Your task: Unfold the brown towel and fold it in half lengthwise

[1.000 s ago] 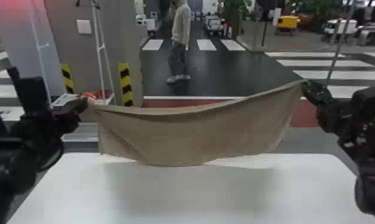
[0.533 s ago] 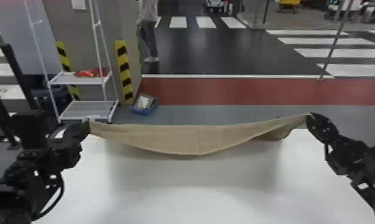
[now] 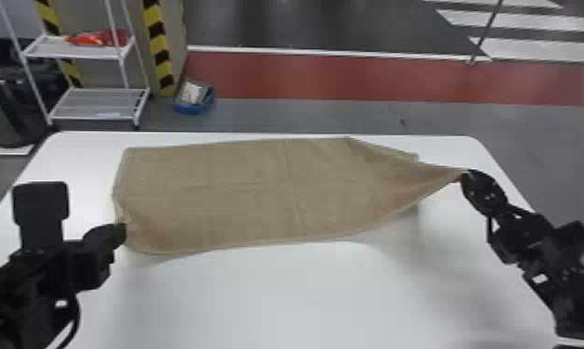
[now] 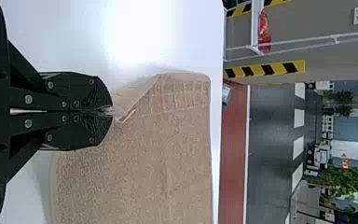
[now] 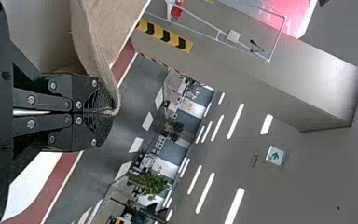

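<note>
White and smooth, the table [image 3: 276,292] stands before a red floor strip [image 3: 351,76] and a wire-shelved rack [image 3: 95,104]. Across its far half we see the brown towel [image 3: 258,199], mostly spread, its right end drawn out to a raised point. Our left gripper [image 4: 111,112] is closed on the near left corner, and our right gripper [image 5: 111,112] is closed on cloth at the right, both with their fingertips pressed together and no gap at the tips. We judge the step in hand to be laying the cloth flat before the lengthwise fold. To do it well, we should lower the right side gently, keep light, even tension between both grips and let go only once the near edge runs straight; a hard pull could skew the weave or drag the far edge out of line. From the head view we get the whole outline and its slanting right end. The left wrist view gives us the ribbed band and the small turned-over flap beside the fingertips, while the right wrist view brings out the hem bending over the tips. How many layers lie at the right, we cannot tell.
</note>
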